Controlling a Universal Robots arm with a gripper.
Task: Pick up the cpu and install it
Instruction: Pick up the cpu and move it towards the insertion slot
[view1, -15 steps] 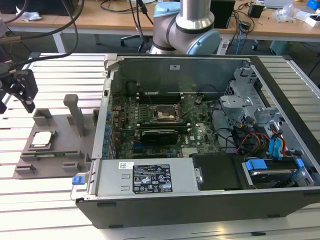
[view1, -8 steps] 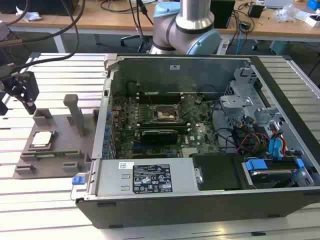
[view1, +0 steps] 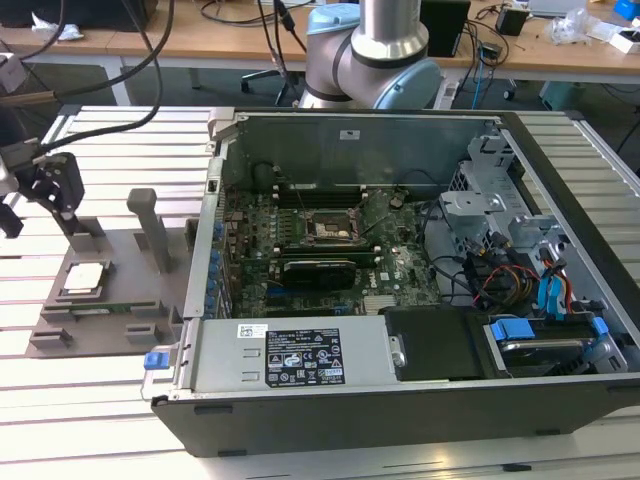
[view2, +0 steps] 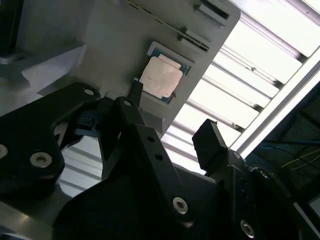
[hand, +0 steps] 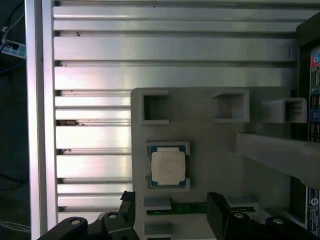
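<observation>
There was one cpu (view1: 83, 277). It lay flat in its own pocket on one gray holder (view1: 120, 255), at the exterior view's left, outside the computer case (view1: 400, 370). One claw (view1: 42, 205) hung over that holder. In the first wrist view the claw (hand: 172, 205) was spread wide with nothing in it. Its two fingertips (hand: 127, 200) were near the cpu (hand: 168, 166) but not touching it. One green memory stick (hand: 195, 207) lay in a slot just beside the chip. Three square gray cups (hand: 155, 107) stood on the holder past it. One tall gray post (view1: 150, 228) stood between the chip and the open case. Inside the case, one black socket (view1: 328, 230) sat on the green board. All of it rested on a table of silver slats (view1: 120, 420).
</observation>
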